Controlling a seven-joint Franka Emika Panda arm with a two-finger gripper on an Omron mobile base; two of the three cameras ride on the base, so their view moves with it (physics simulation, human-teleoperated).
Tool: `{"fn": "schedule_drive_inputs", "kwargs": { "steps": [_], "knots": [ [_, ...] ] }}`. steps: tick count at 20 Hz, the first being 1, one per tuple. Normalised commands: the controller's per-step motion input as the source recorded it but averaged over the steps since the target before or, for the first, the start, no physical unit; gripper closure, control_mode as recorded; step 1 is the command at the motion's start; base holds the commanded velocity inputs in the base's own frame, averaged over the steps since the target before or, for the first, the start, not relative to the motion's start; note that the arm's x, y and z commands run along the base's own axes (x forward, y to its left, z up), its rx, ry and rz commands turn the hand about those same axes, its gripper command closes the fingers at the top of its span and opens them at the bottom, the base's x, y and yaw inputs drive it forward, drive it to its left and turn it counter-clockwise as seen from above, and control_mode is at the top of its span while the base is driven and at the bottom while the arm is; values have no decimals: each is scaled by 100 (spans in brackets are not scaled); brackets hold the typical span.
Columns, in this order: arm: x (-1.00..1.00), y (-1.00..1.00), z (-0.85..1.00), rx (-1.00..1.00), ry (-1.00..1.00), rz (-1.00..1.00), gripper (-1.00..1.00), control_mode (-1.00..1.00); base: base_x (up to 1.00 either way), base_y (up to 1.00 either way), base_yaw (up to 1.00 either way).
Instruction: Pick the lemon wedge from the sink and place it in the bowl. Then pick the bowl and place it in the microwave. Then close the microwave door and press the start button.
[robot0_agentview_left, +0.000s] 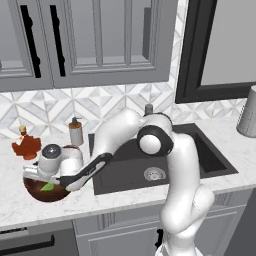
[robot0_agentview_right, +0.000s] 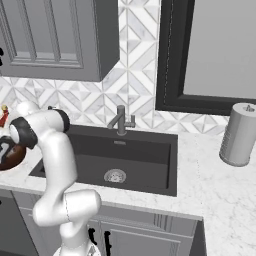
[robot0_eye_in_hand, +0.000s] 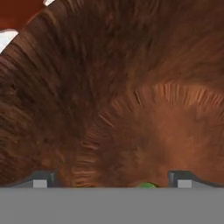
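Hanging low over the wooden bowl (robot0_agentview_left: 46, 192) on the counter left of the sink (robot0_agentview_left: 210, 160), the gripper (robot0_eye_in_hand: 111, 179) has its jaws spread wide, with the green lemon wedge (robot0_agentview_left: 48, 187) lying inside the bowl between them.

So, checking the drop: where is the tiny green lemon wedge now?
The tiny green lemon wedge lies inside the dark reddish-brown wooden bowl on the counter left of the sink, under the open gripper.
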Motion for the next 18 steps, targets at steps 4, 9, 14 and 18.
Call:
{"fn": "schedule_drive_inputs", "kwargs": {
  "steps": [4,9,14,18],
  "knots": [
    [87,-49,-6,9,-27,3,-100,-100,0,0,0],
    [74,-63,8,17,-33,2,-100,-100,0,0,0],
    [-12,-22,78,8,-38,0,-100,-100,0,0,0],
    [-6,-18,72,6,-18,0,-100,-100,0,0,0]
  ]
}}
